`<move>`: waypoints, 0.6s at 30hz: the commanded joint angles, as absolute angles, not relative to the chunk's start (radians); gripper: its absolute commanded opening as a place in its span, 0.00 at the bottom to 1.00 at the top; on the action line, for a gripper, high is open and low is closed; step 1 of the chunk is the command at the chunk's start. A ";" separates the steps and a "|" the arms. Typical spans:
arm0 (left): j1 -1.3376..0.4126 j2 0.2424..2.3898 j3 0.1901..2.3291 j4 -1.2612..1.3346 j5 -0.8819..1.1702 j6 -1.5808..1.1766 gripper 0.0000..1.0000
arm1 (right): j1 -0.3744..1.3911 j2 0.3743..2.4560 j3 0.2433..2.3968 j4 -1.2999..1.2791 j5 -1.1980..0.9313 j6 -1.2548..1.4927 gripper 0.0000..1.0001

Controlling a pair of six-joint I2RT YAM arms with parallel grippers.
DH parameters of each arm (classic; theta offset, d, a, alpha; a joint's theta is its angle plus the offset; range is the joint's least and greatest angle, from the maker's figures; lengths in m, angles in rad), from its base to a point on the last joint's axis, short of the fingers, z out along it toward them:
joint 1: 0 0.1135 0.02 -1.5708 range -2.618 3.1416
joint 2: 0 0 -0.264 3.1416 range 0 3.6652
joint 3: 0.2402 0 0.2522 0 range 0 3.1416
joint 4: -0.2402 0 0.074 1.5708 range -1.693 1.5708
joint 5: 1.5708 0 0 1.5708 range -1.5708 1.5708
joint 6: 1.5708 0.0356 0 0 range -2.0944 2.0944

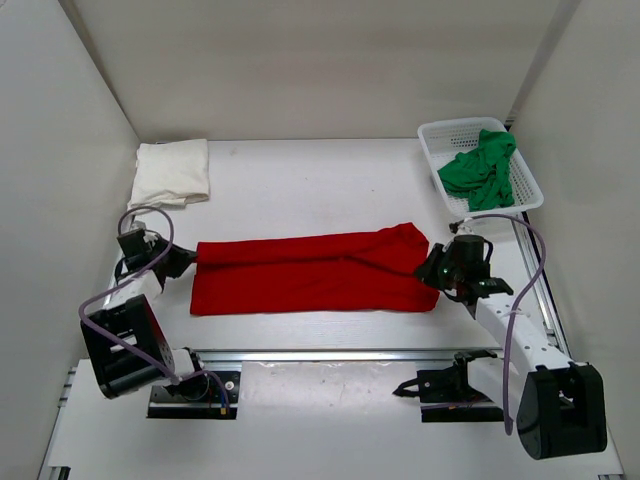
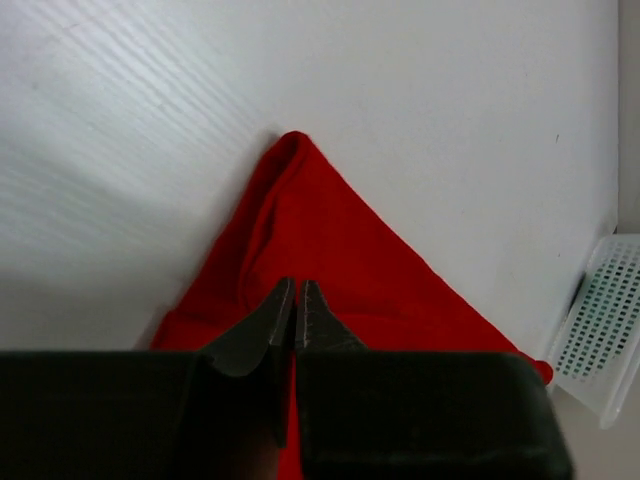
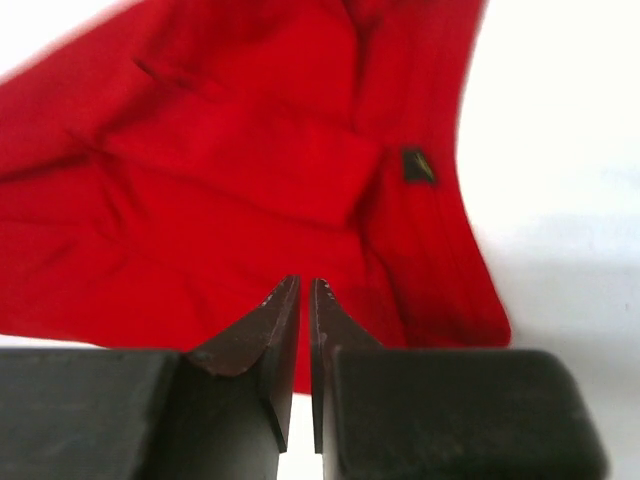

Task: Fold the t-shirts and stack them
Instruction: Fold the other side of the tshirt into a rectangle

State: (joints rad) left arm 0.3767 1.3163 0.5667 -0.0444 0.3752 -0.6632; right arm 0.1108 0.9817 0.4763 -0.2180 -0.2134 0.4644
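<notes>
Cream t-shirt (image 1: 172,172) is sitting folded at the far-left corner of the table (image 1: 300,180), well apart from the action, so no worries there. The left gripper (image 1: 188,260) is hanging at the left end of the red t-shirt (image 1: 310,272). Its fingers are pinched almost together, with no cloth between them as far as the wrist view shows.

The red one is lying in a long band across the middle of the table, looking lumpier toward the right. The right gripper (image 1: 430,268) is sitting at that end, fingers only a slit apart, nothing in the gap.

My worry: going in for the next fold this narrow, they're risking catching just the top layer, or nothing at all, and the band is going to be falling open. One side pulling harder would be skewing it too.

Green t-shirt (image 1: 482,168) is lying crumpled in the basket (image 1: 440,125) at far right, not yet folded.
</notes>
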 commanded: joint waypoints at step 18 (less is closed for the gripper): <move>0.123 1.009 0.411 0.126 0.193 -0.747 0.28 | 0.359 1.486 0.825 -0.005 -0.143 0.345 0.38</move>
